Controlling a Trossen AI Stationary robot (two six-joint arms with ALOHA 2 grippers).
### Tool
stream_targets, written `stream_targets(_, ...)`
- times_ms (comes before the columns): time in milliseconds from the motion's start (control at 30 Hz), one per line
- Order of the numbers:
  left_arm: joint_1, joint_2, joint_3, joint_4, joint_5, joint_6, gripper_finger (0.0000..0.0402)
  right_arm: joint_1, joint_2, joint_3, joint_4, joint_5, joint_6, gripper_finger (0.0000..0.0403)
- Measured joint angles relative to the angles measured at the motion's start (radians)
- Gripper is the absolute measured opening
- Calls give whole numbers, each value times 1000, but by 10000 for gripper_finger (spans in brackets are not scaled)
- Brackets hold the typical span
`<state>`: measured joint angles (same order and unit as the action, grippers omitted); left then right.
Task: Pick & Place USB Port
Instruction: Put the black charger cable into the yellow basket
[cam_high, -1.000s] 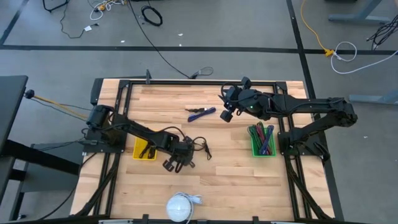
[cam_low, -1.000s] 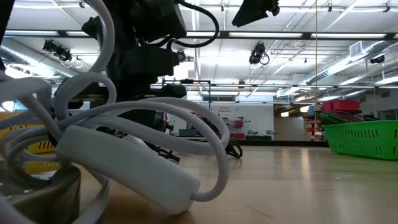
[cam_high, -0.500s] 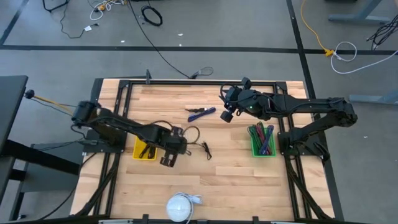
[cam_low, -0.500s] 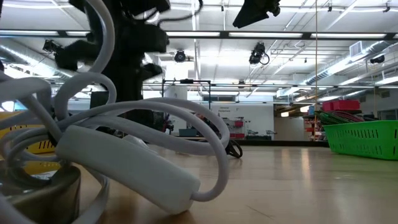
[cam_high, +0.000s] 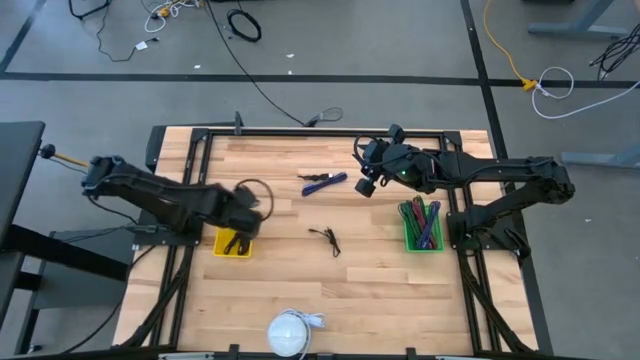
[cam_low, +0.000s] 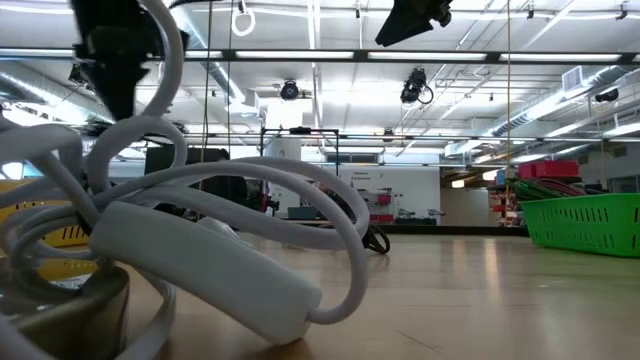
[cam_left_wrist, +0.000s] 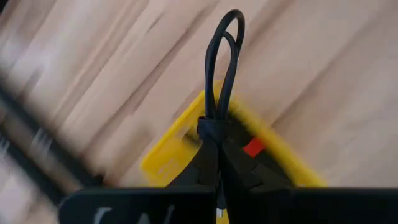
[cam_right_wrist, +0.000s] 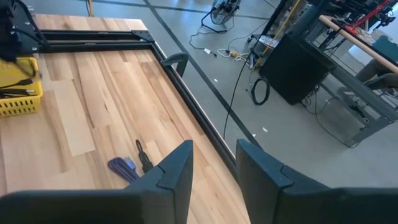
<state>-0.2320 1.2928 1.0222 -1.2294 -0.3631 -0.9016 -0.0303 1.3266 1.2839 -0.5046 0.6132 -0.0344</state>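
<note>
Above the yellow bin (cam_left_wrist: 174, 149), a looped black cable (cam_left_wrist: 219, 74) is seen clamped in the left gripper (cam_left_wrist: 217, 177) by its wrist view and the high view; the right gripper (cam_right_wrist: 213, 163) is held empty, half-parted, over the wooden surface (cam_high: 370, 270).

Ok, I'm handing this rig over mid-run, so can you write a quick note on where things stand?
Left gripper: shut on a coiled black cable, held above the yellow bin at the table's left.
Right gripper: open, empty, hovering over the back of the table near the blue cable.
Green bin on the right already holds cables. A small black cable lies mid-table; a white cable bundle sits at the front edge.
Done: black cable picked up. Left: release it into the yellow bin, then probably sort the loose cables.
</note>
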Motion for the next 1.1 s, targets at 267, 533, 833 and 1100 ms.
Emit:
stream_targets(267, -64, 0, -69, -150, 137, -442, 3, 0, 0, 0, -3, 0, -8, 123)
stream_targets(533, -96, 0, -189, 15, 150, -589, 3, 0, 0, 0, -17, 0, -8, 123)
stream_targets(833, -97, 0, -214, 62, 124, -585, 30, 0, 0, 0, -35, 0, -8, 123)
stream_targets(1100, -98, 0, -214, 83, 113, -541, 75, -3, 0, 0, -35, 0, -8, 123)
